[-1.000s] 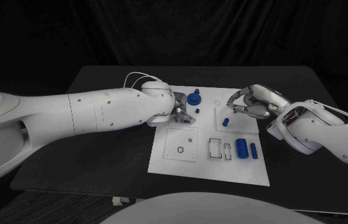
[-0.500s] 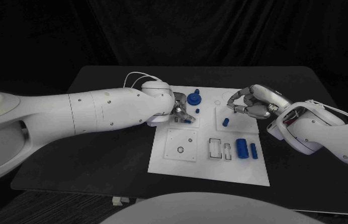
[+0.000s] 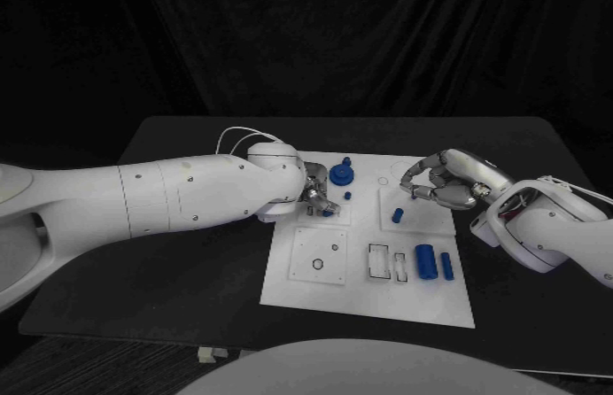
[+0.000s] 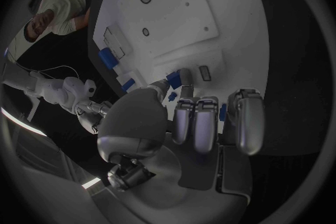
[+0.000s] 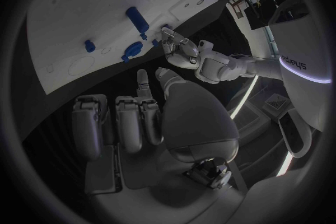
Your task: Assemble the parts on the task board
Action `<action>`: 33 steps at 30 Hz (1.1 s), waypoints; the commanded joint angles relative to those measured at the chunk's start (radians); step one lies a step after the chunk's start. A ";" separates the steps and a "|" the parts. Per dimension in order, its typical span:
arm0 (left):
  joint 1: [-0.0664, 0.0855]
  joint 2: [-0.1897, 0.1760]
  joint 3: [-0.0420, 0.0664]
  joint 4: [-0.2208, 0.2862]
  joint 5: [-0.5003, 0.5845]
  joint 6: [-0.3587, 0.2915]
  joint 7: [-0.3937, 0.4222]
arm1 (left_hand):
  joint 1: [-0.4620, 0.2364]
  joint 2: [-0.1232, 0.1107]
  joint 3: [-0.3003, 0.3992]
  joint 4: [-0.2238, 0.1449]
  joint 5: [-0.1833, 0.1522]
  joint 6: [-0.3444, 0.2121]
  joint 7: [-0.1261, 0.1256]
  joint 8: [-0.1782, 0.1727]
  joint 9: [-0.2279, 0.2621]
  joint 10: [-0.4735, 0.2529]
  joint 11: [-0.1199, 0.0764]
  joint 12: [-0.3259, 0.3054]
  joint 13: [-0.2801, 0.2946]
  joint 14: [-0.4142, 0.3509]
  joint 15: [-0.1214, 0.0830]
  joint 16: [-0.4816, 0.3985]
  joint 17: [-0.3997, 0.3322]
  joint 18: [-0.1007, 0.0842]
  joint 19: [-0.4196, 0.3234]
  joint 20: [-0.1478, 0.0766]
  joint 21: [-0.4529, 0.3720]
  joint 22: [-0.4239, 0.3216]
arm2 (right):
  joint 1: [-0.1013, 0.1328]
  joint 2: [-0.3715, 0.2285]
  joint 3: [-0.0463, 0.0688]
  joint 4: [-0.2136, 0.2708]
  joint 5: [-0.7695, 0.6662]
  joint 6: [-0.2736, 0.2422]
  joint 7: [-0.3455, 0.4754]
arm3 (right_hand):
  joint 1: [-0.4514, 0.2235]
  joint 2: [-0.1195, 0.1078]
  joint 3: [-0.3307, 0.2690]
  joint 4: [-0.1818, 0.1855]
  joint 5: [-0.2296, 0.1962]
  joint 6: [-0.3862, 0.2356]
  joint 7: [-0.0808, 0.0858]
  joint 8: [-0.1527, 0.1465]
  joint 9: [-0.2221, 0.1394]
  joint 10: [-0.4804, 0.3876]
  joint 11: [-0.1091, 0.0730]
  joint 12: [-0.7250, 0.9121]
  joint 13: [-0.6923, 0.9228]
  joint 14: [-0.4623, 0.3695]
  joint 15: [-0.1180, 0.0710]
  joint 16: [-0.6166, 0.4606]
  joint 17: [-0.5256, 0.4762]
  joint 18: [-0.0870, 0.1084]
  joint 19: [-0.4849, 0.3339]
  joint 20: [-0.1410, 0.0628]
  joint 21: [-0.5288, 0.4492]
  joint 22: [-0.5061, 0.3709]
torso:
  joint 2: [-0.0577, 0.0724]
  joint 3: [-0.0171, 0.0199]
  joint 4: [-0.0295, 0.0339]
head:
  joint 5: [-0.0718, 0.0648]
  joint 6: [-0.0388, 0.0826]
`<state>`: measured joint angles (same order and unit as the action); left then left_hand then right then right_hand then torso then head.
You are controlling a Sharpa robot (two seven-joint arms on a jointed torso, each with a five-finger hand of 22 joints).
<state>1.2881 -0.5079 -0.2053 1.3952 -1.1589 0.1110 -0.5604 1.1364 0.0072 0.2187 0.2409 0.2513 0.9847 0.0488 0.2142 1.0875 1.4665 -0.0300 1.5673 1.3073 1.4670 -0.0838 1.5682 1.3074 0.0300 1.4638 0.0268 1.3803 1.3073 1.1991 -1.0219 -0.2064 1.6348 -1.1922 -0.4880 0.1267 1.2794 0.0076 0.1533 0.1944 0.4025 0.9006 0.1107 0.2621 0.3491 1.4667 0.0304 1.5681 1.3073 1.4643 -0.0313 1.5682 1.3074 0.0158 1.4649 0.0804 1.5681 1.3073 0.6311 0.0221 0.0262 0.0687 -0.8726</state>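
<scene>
Right now the white task board (image 3: 370, 302) lies in the middle of the black table (image 3: 179, 271), with both hands at its far half. The left hand (image 3: 320, 200) is above the board's upper-left panel, its fingers bunched over a small blue piece (image 3: 329, 212); whether it actually pinches that piece or only touches it cannot be told — the fingers hide the contact. In the left wrist view the fingers (image 4: 203, 123) curl forward over the board edge with blue bits just beyond them.

Just beyond that hand stands a blue knob-shaped part (image 3: 341, 174), upright on the board, with a smaller blue peg (image 3: 347, 195) near it.

The right hand (image 3: 441, 187) hovers over the board's upper-right corner, fingers curled inward with nothing in them. Below it a short blue cylinder (image 3: 398, 215) stands upright on its panel. Nearer the robot, two blue cylinders — a thick one (image 3: 427, 261) and a thin one (image 3: 447, 266) — lie side by side beside the rectangular slots (image 3: 381, 260).
</scene>
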 commanded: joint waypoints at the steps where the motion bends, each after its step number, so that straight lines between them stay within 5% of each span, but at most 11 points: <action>1: -0.008 -0.006 -0.006 -0.005 0.005 0.019 0.017 | 0.038 0.000 0.014 -0.018 0.054 -0.003 -0.006 -0.011 -0.019 0.104 0.001 0.004 0.263 0.104 0.004 0.003 0.263 0.010 0.042 0.004 -0.004 0.210 | -0.003 -0.001 0.000 0.002 -0.001 0.003 -0.013 | 0.012 0.000 0.001 -0.006 0.010 -0.004 -0.001 -0.005 -0.001 0.104 0.004 0.003 0.263 0.106 0.005 0.003 0.263 -0.016 0.106 0.005 0.003 0.263 | 0.000 -0.0002 0.0002 | 0.001 0.000; 13: -0.008 -0.015 -0.006 -0.007 0.005 0.002 0.054 | 0.092 -0.007 0.115 -0.042 0.041 0.011 -0.004 -0.040 -0.076 0.104 0.002 0.004 0.263 0.104 0.005 0.003 0.263 0.011 0.041 0.005 -0.010 0.209 | -0.004 -0.001 0.000 0.002 -0.001 0.005 -0.014 | 0.014 0.000 0.003 -0.008 0.021 -0.004 0.000 -0.006 -0.001 0.104 0.004 0.003 0.263 0.106 0.005 0.003 0.263 -0.016 0.106 0.005 0.003 0.263 | 0.000 0.0000 0.0001 | 0.004 0.000; 18: -0.008 -0.020 -0.006 -0.005 0.005 -0.007 0.068 | 0.103 -0.032 0.213 -0.059 -0.048 0.019 -0.003 -0.041 -0.092 0.104 0.003 0.004 0.263 0.104 0.005 0.003 0.263 0.011 0.041 0.006 -0.012 0.209 | -0.005 -0.001 0.000 0.001 -0.001 0.006 -0.014 | 0.014 0.000 0.003 -0.008 0.021 -0.004 0.000 -0.006 -0.001 0.104 0.004 0.003 0.263 0.106 0.005 0.003 0.263 -0.016 0.106 0.005 0.003 0.263 | 0.000 -0.0001 0.0001 | 0.005 0.000; 33: -0.008 -0.032 -0.006 -0.001 0.005 -0.018 0.076 | 0.095 -0.056 0.276 -0.076 -0.097 0.030 -0.006 -0.022 -0.085 0.104 0.000 0.004 0.263 0.104 0.004 0.003 0.263 0.012 0.039 0.005 -0.018 0.208 | -0.008 -0.002 0.000 0.002 -0.001 0.007 -0.015 | 0.014 0.000 0.004 -0.009 0.023 -0.004 0.000 -0.006 -0.001 0.104 0.004 0.003 0.263 0.106 0.005 0.003 0.263 -0.016 0.106 0.005 0.003 0.263 | 0.000 -0.0001 0.0006 | 0.005 0.000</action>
<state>1.2873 -0.5395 -0.2047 1.3944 -1.1537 0.0750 -0.4772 1.2329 -0.0434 0.4452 0.2083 0.1596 1.0114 0.0430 0.1878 1.0012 1.4665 -0.0300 1.5673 1.3073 1.4670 -0.0838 1.5681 1.3074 0.0298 1.4638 0.0268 1.3652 1.3073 1.1939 -1.0223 -0.2066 1.6345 -1.1922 -0.4855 0.1262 1.2872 0.0080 0.1562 0.1916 0.4221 0.9006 0.1107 0.2621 0.3493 1.4667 0.0305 1.5682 1.3074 1.4643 -0.0313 1.5683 1.3074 0.0158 1.4649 0.0803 1.5681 1.3078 0.6314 0.0220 0.0267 0.0746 -0.8726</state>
